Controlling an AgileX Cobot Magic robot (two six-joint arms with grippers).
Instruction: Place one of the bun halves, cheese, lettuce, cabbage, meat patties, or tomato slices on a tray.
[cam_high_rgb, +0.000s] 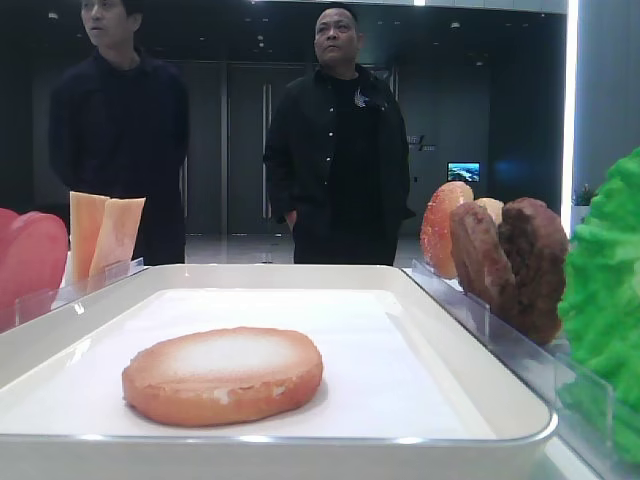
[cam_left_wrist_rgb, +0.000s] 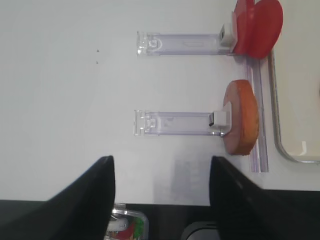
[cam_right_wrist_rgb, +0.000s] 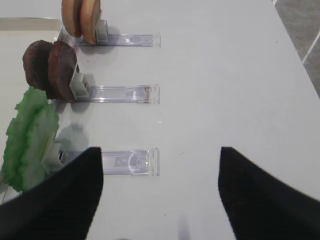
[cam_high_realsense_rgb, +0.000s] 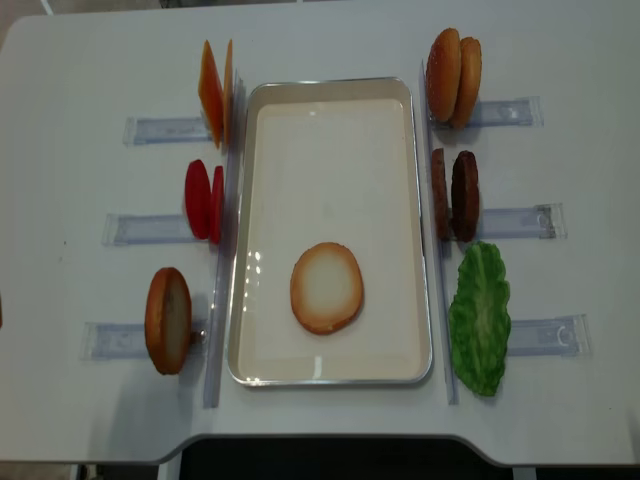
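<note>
Six clear plastic holders flank the tray (cam_high_realsense_rgb: 240, 230) on my white table (cam_high_realsense_rgb: 80, 60), three on each side, and I will go across from the left in the overhead view. On the far left, the cheese (cam_high_realsense_rgb: 212, 92) stands on edge in the top holder, the tomato slices (cam_high_realsense_rgb: 203, 200) stand in the middle one, and a spare bun half (cam_high_realsense_rgb: 167, 320) stands upright in the nearest holder (cam_high_realsense_rgb: 115, 339). My left gripper (cam_left_wrist_rgb: 161, 175) hangs over bare table just short of that holder; its two dark fingers (cam_left_wrist_rgb: 85, 200) stand apart with nothing between them, so I read it as open and empty.

In the middle, one of the bun halves (cam_high_realsense_rgb: 326, 287) lies flat on the tray floor, pale floury face up, toward the near end and clear of the rim.

To the right of the tray, two domed bun pieces (cam_high_realsense_rgb: 453, 75) stand at the top, the meat patties (cam_high_realsense_rgb: 455, 195) stand side by side in the middle, and the lettuce (cam_high_realsense_rgb: 480, 315) leans in the nearest slot. My right gripper (cam_right_wrist_rgb: 160, 185) hovers over the table beside the lettuce holder, fingers (cam_right_wrist_rgb: 55, 205) spread wide, holding nothing.

Two people (cam_high_rgb: 340, 140) in dark clothes stand behind the table in the low front view. A small sign glows behind them, but I think it is too blurred to read; I see no writing on the holders or tray.
</note>
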